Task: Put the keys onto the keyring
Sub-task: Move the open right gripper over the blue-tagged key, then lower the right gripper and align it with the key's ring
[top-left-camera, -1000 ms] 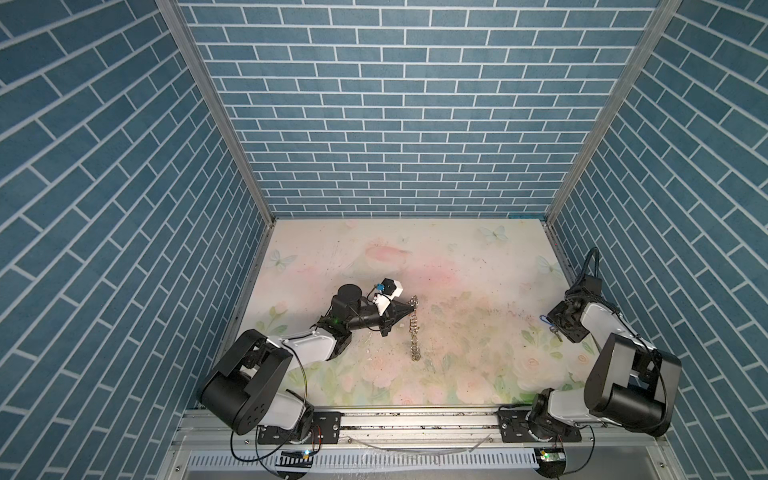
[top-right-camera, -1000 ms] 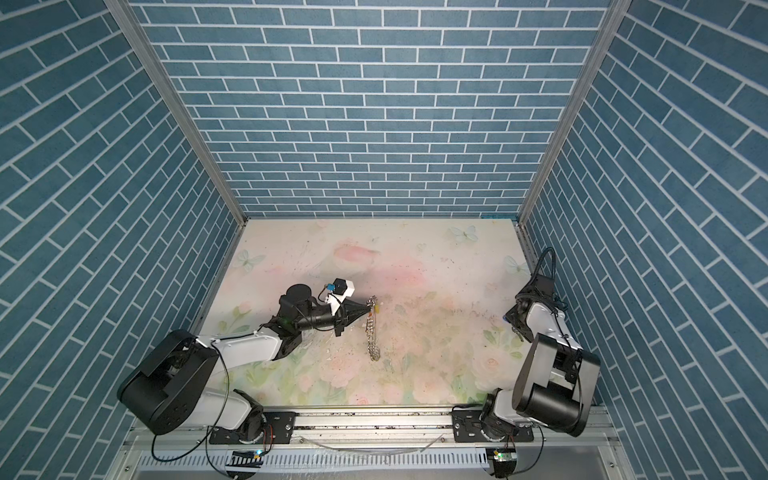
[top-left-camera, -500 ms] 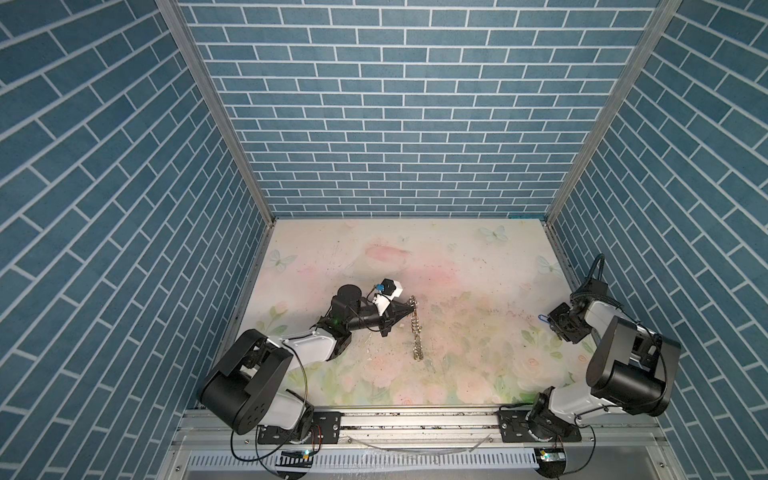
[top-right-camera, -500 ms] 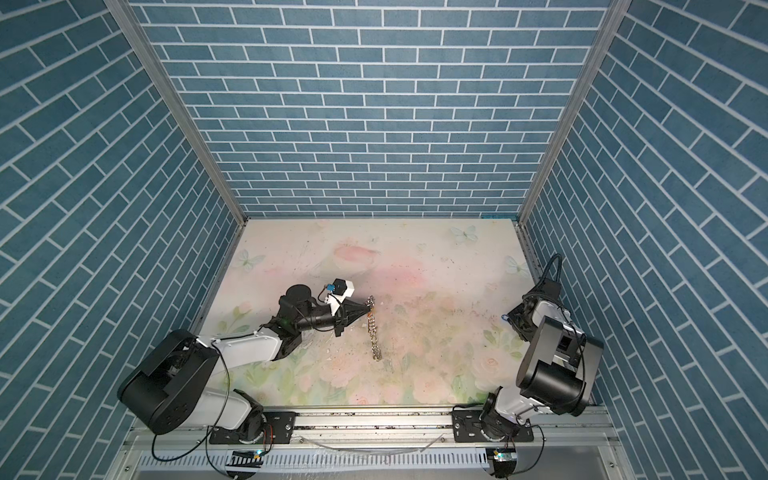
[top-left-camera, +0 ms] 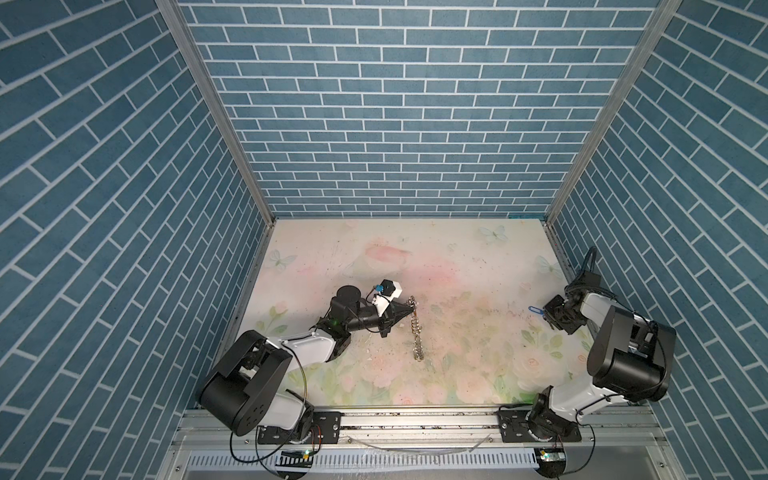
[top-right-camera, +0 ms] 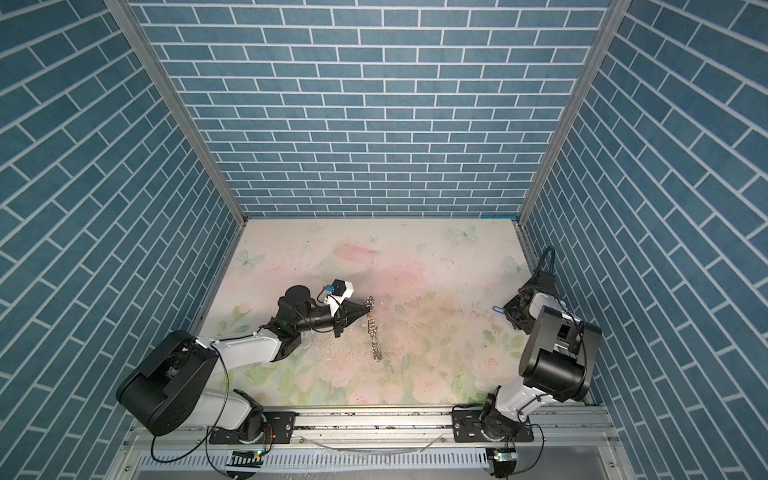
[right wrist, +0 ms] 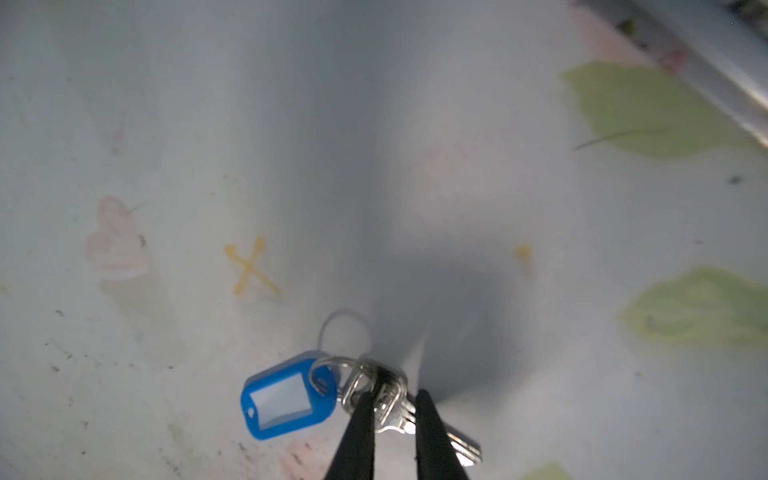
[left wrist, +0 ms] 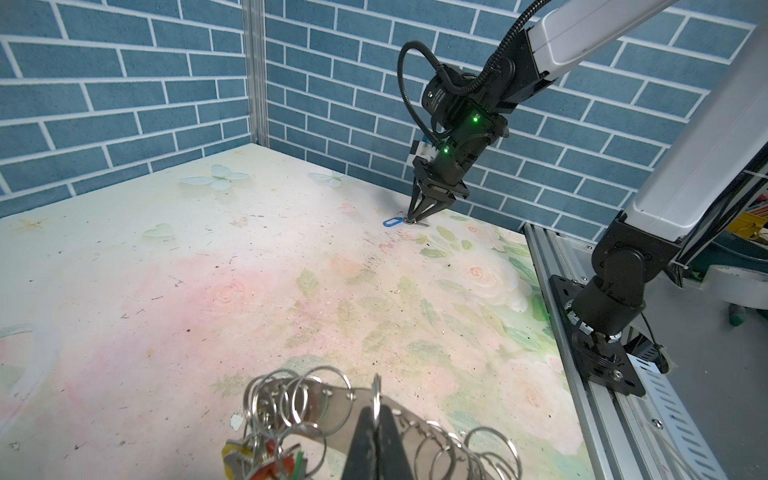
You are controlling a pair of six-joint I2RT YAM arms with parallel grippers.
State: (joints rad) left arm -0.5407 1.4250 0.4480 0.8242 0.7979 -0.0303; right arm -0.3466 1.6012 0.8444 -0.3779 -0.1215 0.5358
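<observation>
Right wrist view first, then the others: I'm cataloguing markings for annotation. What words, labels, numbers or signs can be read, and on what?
"X": an orange mark drawn on the table.
The blue tag: white insert blank, no text.
Small white print on the right arm's wrist housing, left wrist view: too small to read.

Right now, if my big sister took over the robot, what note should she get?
Left gripper: shut on the keyring at mid-table. Tagged keys in yellow, red and green already hang on it.
Right gripper: jaws stand either side of the blue-tagged key, which lies on the table near the right edge. Whether they pinch it is unclear.
Left to do: lift that key, carry it over, thread it on.
</observation>
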